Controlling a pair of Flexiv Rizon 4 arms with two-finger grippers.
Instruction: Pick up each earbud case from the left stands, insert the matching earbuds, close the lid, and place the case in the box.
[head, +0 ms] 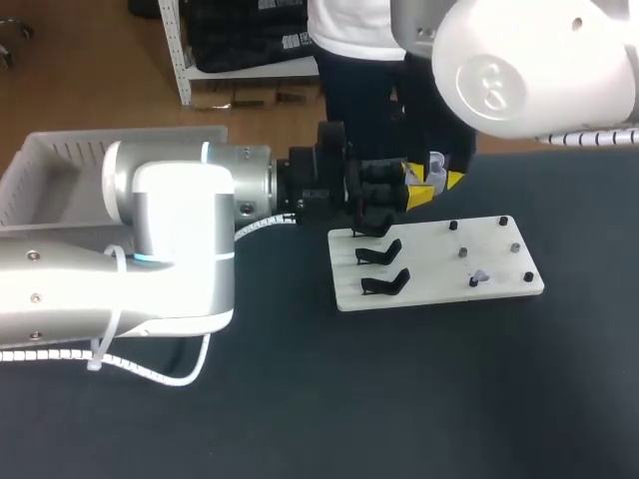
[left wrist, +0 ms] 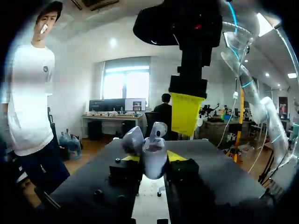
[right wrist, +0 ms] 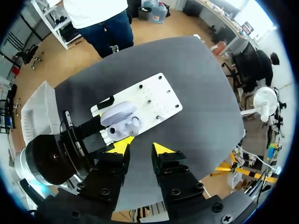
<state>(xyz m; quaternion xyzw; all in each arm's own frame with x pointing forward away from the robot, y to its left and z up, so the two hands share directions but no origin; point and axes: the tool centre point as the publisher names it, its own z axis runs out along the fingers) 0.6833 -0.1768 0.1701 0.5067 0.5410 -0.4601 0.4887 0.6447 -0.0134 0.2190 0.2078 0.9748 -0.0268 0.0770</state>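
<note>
At your left gripper: fingers clamped on the open, pale glossy plastic earbud case, held over the far edge of the white pegged board.
At your right gripper: fingers apart, empty, just above the case.
Risk: descend off-centre and you could knock the lid shut or twist the case loose.

No legible text, labels, numbers or signs anywhere on table.
</note>
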